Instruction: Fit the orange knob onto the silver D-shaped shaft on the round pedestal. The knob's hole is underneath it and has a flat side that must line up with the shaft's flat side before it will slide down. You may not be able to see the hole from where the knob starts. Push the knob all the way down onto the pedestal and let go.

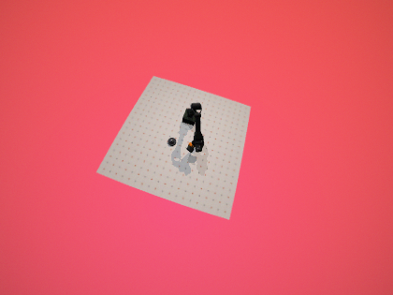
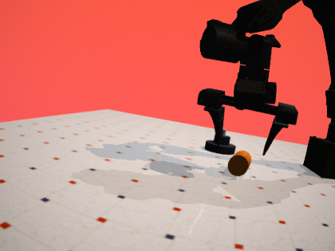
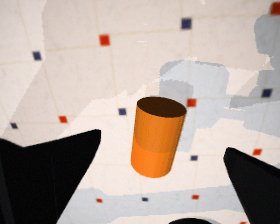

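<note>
The orange knob (image 1: pixel 190 144) (image 2: pixel 239 163) (image 3: pixel 156 140) lies on its side on the white dotted board (image 1: pixel 140 168) (image 2: pixel 80 143), and one dark round end face shows in the wrist view. My gripper (image 1: pixel 195 147) (image 2: pixel 243 146) (image 3: pixel 162 144) is open and empty, hanging just above the knob with one finger on each side and clear of it. The dark round pedestal (image 1: pixel 171 141) (image 2: pixel 220 147) stands a short way beyond the knob. In the exterior view the left finger stands in front of it, and I cannot make out its silver shaft.
The arm's black base (image 1: pixel 189 116) (image 2: pixel 319 156) stands on the board behind the gripper. The board is surrounded by red floor (image 1: pixel 304 191). Grey shadows of the arm lie around the knob.
</note>
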`<state>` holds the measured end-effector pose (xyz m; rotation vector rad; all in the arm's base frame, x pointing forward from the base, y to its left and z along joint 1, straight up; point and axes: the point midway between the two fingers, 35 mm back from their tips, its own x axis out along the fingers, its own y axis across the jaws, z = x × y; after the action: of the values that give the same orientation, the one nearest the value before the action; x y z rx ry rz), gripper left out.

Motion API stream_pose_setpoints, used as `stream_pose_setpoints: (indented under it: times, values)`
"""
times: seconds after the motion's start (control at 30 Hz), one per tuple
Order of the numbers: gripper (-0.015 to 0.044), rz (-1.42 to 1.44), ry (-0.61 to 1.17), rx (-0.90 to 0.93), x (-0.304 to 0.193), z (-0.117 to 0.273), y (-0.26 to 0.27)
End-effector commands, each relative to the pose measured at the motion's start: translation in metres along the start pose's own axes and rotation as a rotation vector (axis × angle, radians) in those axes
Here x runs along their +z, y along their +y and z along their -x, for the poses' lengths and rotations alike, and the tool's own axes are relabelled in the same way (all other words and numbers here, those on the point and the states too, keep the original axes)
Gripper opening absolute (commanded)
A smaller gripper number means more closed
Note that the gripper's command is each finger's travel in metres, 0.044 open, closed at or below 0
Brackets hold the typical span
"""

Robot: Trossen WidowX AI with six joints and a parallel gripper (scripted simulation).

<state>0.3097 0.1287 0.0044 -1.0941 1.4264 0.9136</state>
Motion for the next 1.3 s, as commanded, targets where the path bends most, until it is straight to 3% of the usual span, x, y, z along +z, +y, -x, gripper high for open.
stream_pose_setpoints:
  times: [0.0,0.6,0.87,1.07,1.27]
  values:
    - [0.044,-0.003,0.014,0.01,-0.001,-0.01,0.002]
    - [0.044,-0.003,0.014,0.01,0.003,-0.037,0.003]
    - [0.024,-0.003,0.014,0.01,0.003,-0.037,0.003]
    - [0.024,-0.003,0.014,0.01,0.003,-0.037,0.003]
    - [0.02,-0.003,0.014,0.01,0.003,-0.037,0.003]
